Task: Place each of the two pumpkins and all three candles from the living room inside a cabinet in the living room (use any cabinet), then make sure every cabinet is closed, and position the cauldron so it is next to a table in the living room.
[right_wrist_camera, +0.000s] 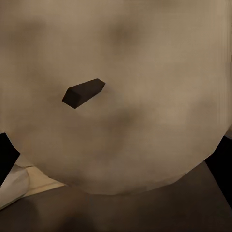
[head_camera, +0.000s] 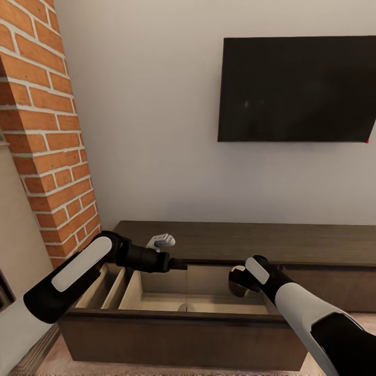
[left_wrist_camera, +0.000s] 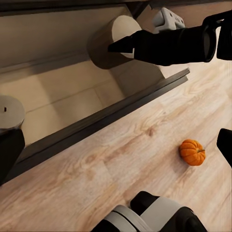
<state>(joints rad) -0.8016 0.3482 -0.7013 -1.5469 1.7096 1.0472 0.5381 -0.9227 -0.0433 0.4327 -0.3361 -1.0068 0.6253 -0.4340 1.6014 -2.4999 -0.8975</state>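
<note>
This is a living room in a home. A big black TV (head_camera: 297,89) hangs flat on a plain pale wall (head_camera: 151,130). Right under the TV stands a long, low, dark brown cabinet (head_camera: 250,240), the kind that holds things below a screen, and one of its drawers (head_camera: 183,318) is pulled out. To the left of the TV a red brick column (head_camera: 47,130) goes up the wall. The floor (left_wrist_camera: 121,164) in front of the cabinet is light wood boards.
</note>
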